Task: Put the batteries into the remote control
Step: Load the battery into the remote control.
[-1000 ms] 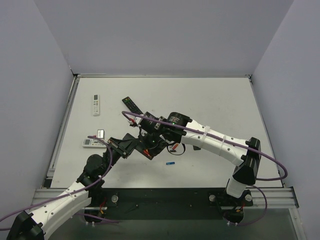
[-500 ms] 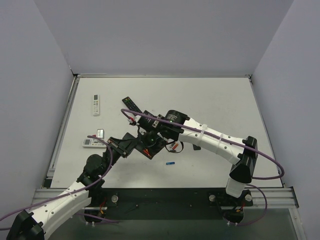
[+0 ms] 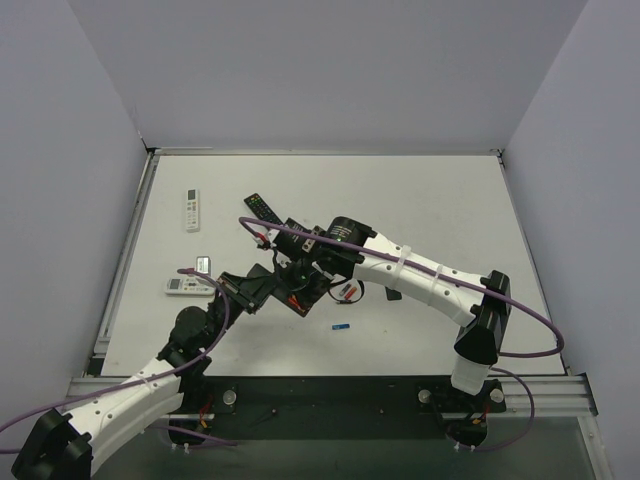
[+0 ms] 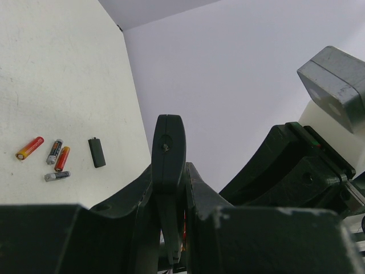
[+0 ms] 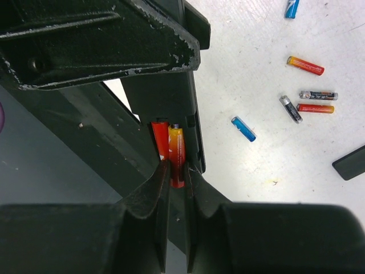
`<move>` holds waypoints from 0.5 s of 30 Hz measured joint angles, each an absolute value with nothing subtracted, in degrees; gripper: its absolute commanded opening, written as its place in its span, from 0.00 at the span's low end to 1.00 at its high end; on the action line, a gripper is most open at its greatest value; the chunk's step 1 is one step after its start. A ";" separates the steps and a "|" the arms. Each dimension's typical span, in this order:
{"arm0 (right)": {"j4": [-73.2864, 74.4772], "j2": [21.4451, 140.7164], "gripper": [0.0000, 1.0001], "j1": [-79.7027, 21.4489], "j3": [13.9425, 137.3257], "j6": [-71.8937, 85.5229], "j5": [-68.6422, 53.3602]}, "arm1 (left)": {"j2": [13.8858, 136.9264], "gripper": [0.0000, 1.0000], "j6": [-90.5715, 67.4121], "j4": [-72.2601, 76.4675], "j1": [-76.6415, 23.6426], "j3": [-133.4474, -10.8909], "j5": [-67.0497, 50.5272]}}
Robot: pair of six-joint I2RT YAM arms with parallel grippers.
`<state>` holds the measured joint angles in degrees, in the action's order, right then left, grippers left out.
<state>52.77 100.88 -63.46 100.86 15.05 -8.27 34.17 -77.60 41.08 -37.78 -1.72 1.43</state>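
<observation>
My left gripper (image 4: 170, 171) is shut on the slim black remote control (image 4: 169, 142), holding it on edge above the table. The remote's open battery bay (image 5: 171, 137) faces my right gripper (image 5: 177, 171). That gripper is shut on a red-orange battery (image 5: 177, 151), which lies in the bay beside a red battery (image 5: 160, 140). In the top view the two grippers meet over the table's middle, around the remote (image 3: 285, 290). Loose batteries (image 5: 315, 108) and a blue battery (image 5: 243, 128) lie on the table. The small black back cover (image 4: 97, 152) rests near them.
A black remote with coloured buttons (image 3: 263, 210) lies just behind the grippers. Two white remotes (image 3: 193, 210) (image 3: 187, 286) lie at the left. One blue battery (image 3: 341, 327) sits alone towards the front edge. Grey walls close off the table's left, right and far sides.
My right arm has barely moved, with the loose batteries on the table still in view. The left gripper keeps the remote in place.
</observation>
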 measured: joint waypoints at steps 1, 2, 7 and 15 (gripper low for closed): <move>52.58 100.88 0.00 -63.46 100.86 14.76 -8.19 | 34.37 0.00 -77.78 41.21 -37.78 -1.72 1.43; 52.45 100.88 0.00 -63.46 100.86 14.57 -8.10 | 34.52 0.00 -77.89 41.36 -37.78 -1.72 1.45; 52.01 100.88 0.00 -63.46 100.84 14.50 -7.75 | 34.59 0.00 -78.35 41.41 -37.78 -1.72 1.89; 51.57 101.01 0.05 -63.46 100.75 14.52 -7.68 | 33.82 0.00 -79.07 40.25 -37.85 -1.69 2.81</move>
<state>51.57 101.01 -63.46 100.75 14.52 -7.68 33.82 -79.07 40.25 -37.85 -1.69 2.81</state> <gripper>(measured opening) 0.068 0.258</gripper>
